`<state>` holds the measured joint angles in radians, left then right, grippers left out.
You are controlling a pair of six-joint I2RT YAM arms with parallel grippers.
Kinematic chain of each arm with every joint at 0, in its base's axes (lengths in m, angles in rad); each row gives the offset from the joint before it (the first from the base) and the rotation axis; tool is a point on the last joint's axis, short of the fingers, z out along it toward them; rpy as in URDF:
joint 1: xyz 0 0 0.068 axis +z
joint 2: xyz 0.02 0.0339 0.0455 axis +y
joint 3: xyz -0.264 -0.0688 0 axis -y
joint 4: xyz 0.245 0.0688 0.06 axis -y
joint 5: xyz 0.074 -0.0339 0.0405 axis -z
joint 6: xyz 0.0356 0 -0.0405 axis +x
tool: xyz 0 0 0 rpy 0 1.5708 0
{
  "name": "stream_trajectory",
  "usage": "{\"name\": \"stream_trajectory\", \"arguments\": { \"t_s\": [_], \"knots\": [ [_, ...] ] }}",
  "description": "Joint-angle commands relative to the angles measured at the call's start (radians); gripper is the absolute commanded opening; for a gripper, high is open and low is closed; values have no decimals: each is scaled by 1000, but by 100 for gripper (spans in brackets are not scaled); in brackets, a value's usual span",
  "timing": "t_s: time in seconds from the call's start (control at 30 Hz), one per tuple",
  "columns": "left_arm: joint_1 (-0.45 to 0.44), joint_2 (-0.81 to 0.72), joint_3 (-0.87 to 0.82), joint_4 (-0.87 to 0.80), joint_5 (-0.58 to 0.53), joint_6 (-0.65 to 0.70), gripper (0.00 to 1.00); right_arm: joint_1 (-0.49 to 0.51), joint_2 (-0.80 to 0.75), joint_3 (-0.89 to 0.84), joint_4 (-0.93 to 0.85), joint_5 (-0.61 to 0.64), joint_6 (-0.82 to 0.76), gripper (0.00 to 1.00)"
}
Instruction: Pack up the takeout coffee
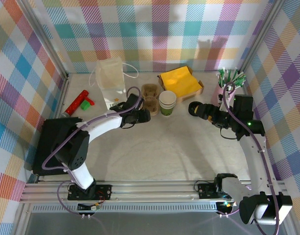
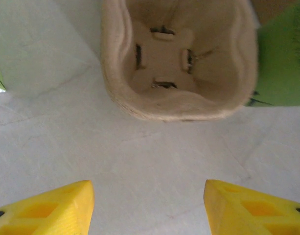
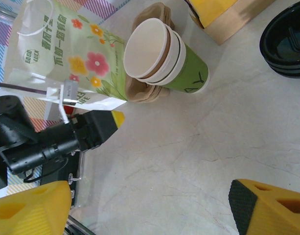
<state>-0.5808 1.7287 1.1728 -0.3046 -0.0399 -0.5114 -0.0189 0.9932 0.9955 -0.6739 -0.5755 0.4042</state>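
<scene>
Takeout coffee cups, cream with green lower bands, stand nested in one stack, lidless and upright. Their black lids lie stacked near the napkin box. A brown pulp cup carrier sits just left of the cups. My left gripper is low over bare table at the carrier's near end. It is open and empty, and one carrier pocket lies straight ahead. My right gripper hovers right of the cups, open, with bare table between its fingers.
A flowered paper bag stands at the back left, its corner close to the carrier. A box of yellow napkins and a pink cup of sticks are at the back right. A red object lies at the far left.
</scene>
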Motion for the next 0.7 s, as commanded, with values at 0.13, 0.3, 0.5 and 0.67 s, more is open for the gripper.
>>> {"name": "stream_trajectory", "arguments": {
  "t_s": [0.13,0.3,0.5,0.67],
  "knots": [
    [6,98,139,-23,-159,-48,60,5,-27,-22,-12,-1,-8,85],
    [6,186,241,-66,-206,-29,56,4,-25,-28,-12,-4,-10,85],
    [7,263,333,-120,-285,-14,54,4,-28,-33,-18,-4,-19,85],
    [9,303,380,-142,-299,9,46,4,-30,-41,-23,-1,-26,85]
  ]
}}
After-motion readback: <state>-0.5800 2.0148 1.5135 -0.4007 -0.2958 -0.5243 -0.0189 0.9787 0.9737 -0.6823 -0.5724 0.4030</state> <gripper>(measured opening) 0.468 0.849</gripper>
